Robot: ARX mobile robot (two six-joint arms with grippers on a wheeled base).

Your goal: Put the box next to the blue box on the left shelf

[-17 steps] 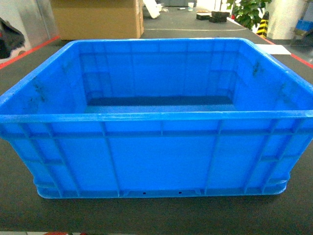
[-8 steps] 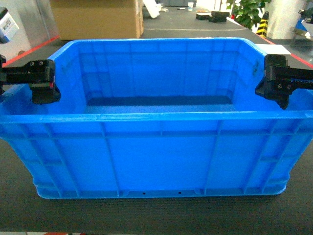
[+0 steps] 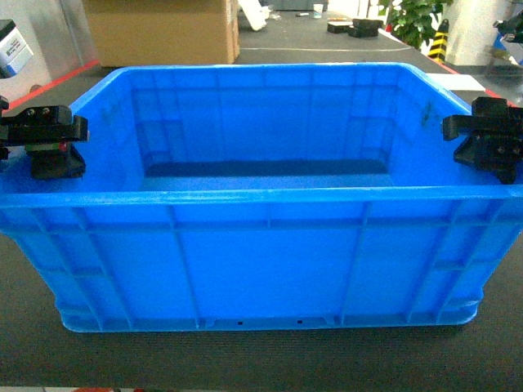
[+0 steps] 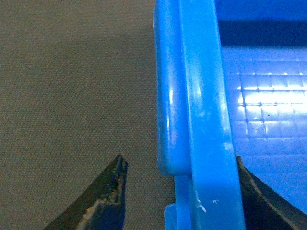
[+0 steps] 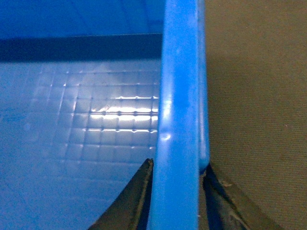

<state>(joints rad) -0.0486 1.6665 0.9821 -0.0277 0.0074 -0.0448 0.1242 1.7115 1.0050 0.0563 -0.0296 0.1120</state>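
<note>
The box (image 3: pixel 261 204) is sitting between both grippers, its long side running from one to the other. The left gripper (image 4: pixel 180 191) is hanging open over its rim. The right gripper (image 5: pixel 175 191) is pinching its rim.

Arms — perhaps both — cut off

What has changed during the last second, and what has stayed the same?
Both grippers came into the head view and moved outward to the side walls of the blue crate. The left gripper now straddles the left rim with a gap on the outer side; the right gripper sits tight on the right rim. The crate and the cardboard box behind it did not move.
</note>
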